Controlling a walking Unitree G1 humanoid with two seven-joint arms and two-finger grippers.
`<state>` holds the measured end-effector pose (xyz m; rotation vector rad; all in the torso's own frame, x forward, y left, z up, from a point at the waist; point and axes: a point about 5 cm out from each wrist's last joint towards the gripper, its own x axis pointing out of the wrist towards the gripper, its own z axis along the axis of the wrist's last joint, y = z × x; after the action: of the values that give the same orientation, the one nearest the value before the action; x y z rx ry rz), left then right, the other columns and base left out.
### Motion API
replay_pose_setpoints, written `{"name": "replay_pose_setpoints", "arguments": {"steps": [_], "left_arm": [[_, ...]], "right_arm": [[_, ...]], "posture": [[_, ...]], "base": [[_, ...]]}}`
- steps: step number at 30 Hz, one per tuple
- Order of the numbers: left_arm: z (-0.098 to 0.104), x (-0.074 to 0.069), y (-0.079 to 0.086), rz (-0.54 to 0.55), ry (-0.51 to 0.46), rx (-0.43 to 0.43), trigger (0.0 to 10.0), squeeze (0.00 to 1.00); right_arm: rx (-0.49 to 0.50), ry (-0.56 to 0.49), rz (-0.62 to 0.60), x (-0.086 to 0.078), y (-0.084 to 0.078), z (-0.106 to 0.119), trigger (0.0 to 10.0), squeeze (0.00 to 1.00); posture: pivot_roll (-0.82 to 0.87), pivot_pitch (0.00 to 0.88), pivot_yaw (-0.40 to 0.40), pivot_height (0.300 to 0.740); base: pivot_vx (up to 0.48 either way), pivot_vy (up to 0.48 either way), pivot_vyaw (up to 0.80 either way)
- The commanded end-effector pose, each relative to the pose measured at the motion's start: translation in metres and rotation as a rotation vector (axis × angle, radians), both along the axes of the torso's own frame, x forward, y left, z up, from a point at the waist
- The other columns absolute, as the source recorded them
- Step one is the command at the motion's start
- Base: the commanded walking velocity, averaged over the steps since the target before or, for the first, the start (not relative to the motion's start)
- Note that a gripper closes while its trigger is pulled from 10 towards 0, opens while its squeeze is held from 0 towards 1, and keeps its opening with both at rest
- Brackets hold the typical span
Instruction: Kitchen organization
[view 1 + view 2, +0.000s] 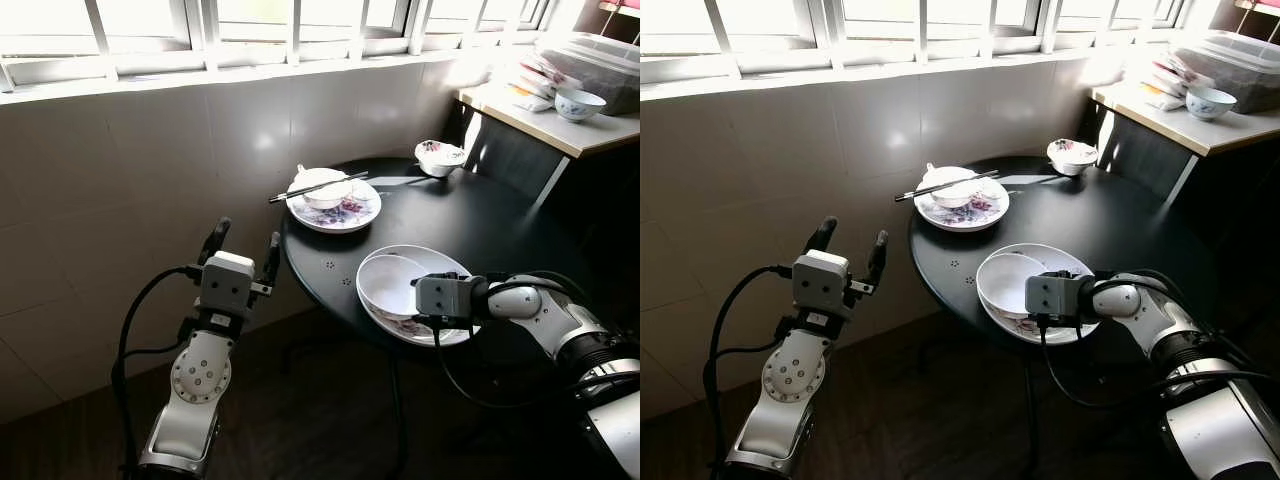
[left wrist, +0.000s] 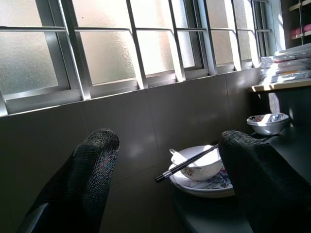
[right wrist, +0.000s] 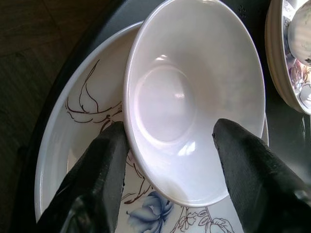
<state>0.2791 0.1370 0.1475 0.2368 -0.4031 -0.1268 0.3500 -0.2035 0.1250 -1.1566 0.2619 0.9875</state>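
Note:
A white bowl [image 1: 390, 283] lies tilted on a flowered plate [image 1: 425, 255] at the near edge of the round black table [image 1: 480, 215]. My right gripper [image 1: 418, 298] is open and reaches in from the right at the bowl's near rim. In the right wrist view one finger [image 3: 104, 165] rests against the outside of the bowl [image 3: 194, 97] and the other finger [image 3: 248, 165] lies over its far side. My left gripper [image 1: 248, 235] is open and empty, raised left of the table before the tiled wall.
At the table's back stands a second plate [image 1: 355, 215] holding a bowl [image 1: 322, 185], a spoon and chopsticks [image 1: 318, 187]. A small patterned bowl [image 1: 440, 157] sits further back. The counter [image 1: 545, 115] at right carries a blue-white bowl [image 1: 580, 103] and stacked containers [image 1: 600, 60].

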Motion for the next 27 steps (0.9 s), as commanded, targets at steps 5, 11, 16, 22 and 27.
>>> {"name": "replay_pose_setpoints", "arguments": {"steps": [5,11,16,22,27], "left_arm": [[-0.001,0.0,0.0,0.004,0.007,0.003,10.0,0.0],[-0.001,0.0,0.001,0.008,0.009,0.003,10.0,0.0],[-0.002,0.0,0.001,0.007,0.01,0.004,10.0,0.0],[-0.002,0.0,0.0,0.005,0.011,0.005,10.0,0.0],[-0.003,-0.001,0.002,0.009,0.013,0.009,10.0,0.0]], "right_arm": [[-0.002,0.017,-0.028,-0.001,-0.001,-0.007,10.0,0.0],[-0.017,0.053,-0.08,-0.005,-0.007,-0.022,10.0,0.0],[-0.033,0.055,-0.096,-0.006,-0.009,-0.024,10.0,0.0],[-0.011,0.054,-0.171,-0.001,-0.012,-0.024,10.0,0.0],[-0.016,0.059,-0.212,-0.002,-0.014,-0.029,4.2,0.0]], "posture": [[0.03,0.0,-0.094,0.74],[0.03,0.0,-0.095,0.74],[0.03,0.0,-0.094,0.74],[0.04,0.0,-0.094,0.74],[0.04,0.0,-0.095,0.74]], "base": [[0.0,0.0,0.0],[0.0,0.0,0.0],[0.0,0.0,0.0],[0.0,0.0,0.0],[0.0,0.0,0.0]]}}
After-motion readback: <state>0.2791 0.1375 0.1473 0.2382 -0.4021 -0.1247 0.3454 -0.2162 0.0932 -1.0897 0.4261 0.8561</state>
